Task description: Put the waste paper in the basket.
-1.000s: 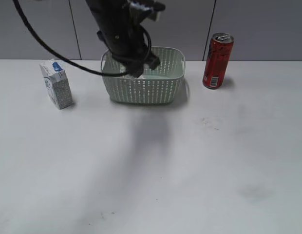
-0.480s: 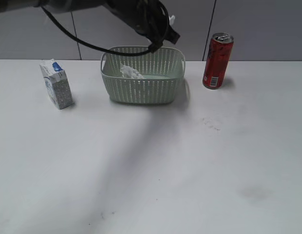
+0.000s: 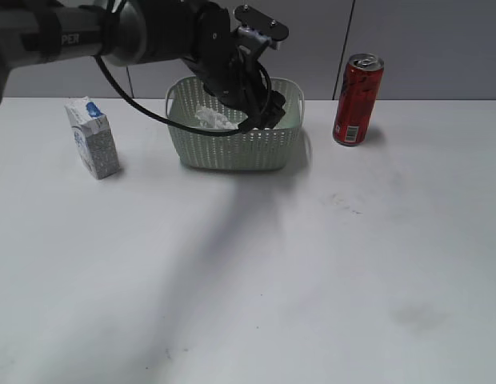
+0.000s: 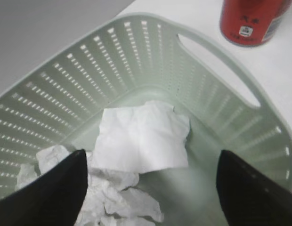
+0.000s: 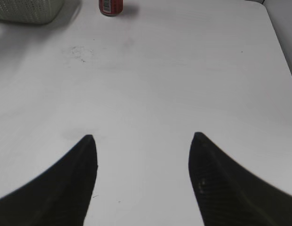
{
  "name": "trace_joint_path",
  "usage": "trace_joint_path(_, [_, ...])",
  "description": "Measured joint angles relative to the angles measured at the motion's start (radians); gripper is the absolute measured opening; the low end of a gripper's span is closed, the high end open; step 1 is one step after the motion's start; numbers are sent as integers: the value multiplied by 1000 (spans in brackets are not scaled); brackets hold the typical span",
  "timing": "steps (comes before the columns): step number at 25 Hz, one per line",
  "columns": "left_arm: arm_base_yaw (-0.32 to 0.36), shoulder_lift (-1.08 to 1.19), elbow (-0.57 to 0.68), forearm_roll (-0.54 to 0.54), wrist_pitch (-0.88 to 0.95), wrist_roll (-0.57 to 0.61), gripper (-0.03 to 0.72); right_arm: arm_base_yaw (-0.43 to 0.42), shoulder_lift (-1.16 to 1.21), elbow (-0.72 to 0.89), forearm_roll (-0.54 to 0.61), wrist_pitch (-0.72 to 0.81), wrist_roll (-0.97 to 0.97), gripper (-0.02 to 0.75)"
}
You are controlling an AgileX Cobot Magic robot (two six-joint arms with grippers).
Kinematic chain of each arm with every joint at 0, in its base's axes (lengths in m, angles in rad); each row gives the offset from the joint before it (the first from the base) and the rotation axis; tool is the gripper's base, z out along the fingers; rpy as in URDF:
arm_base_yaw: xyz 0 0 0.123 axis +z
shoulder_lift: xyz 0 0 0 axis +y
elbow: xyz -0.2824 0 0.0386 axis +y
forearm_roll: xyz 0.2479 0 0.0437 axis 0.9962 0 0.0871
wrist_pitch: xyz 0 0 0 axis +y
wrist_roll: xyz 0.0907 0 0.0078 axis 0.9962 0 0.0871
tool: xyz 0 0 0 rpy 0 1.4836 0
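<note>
While the left arm leans in from the upper left of the exterior view, its left gripper (image 3: 260, 112) hangs inside the top of the basket (image 3: 232, 148), over the right half, and from this side I cannot tell how its jaws stand. Some waste paper (image 3: 214, 119) shows white above the basket's front wall, left of the gripper. A white-and-blue carton (image 3: 93, 138) stands well to the left of the basket, a red can (image 3: 358, 99) stands upright to the right of it, and all three rest on the white table (image 3: 312, 272). From the left wrist view the left gripper (image 4: 150, 181) is spread wide with nothing between its dark fingers (image 4: 59, 190); below it the basket (image 4: 221, 127) holds the waste paper (image 4: 141, 136), a flat smoother sheet lying on the floor and ragged crumpled wads bunched against the wall nearest the left finger. The red can (image 4: 252, 21) sits just outside the basket's handle cutout. From the right wrist view the right gripper (image 5: 141, 179) is parted and empty above bare table (image 5: 183, 70), well away from the basket (image 5: 28, 12), whose corner and the can (image 5: 110, 6) sit at the top edge.
</note>
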Motion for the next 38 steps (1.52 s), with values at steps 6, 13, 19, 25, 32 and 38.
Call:
trace_joint_path(6, [19,-88,0,-1,194,-49,634,0,0,0,0,0,0,495])
trace_joint_path(13, [127,-201,-1,0,426,-64,615,0,0,0,0,0,4,584])
trace_joint_path(19, [284,-276,-1,0,579,-65,592,0,0,0,-16,0,60,584])
trace_joint_path(25, [411,-347,46,-21,588,-87,590,0,0,0,-33,0,97,585])
trace_joint_path(32, [429,-496,224,-7,590,-88,589,0,0,0,-34,1,99,585])
trace_joint_path(38, [450,-662,401,11,592,-88,589,0,0,0,-34,1,102,585])
